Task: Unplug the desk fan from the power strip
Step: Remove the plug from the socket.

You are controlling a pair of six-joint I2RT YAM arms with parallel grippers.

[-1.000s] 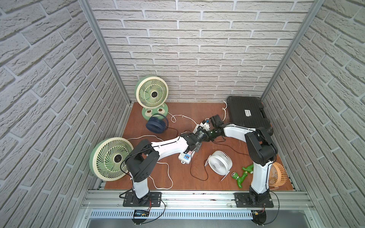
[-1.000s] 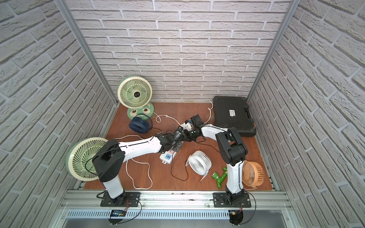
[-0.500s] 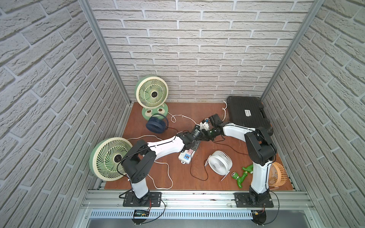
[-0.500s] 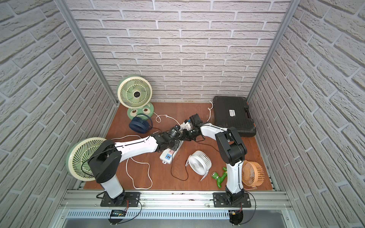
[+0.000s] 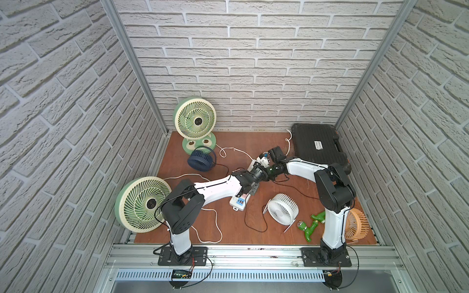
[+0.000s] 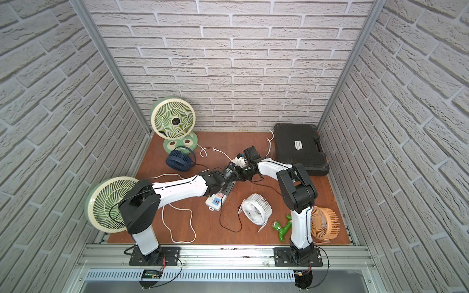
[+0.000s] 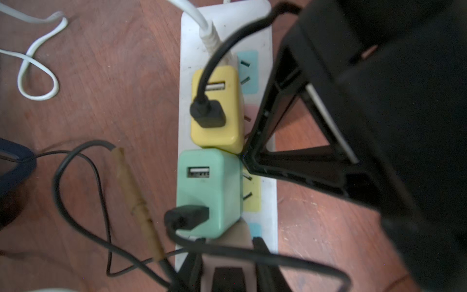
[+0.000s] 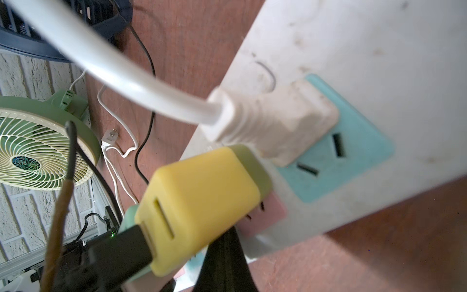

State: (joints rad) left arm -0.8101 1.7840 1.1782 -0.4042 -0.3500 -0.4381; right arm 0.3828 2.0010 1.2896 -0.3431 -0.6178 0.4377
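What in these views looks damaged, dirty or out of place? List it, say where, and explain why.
A black cable beside the power strip carries a rough brown tape wrap, which suggests a repair. The strip's white face is stained near its blue socket panel. A loose white plug lies unplugged on the wooden table.

My white-shelled, black-jointed left arm [image 5: 218, 187] reaches low and forward toward the middle. Its black left gripper [image 7: 225, 268] pinches a pale pink block-shaped adapter [image 7: 237, 235] between narrowly parted fingers. My matching right arm [image 5: 304, 167] folds sharply at the elbow and stretches inward to meet it. The black right gripper [image 8: 222, 265] has its tip lowered, jaws fully together, holding nothing.
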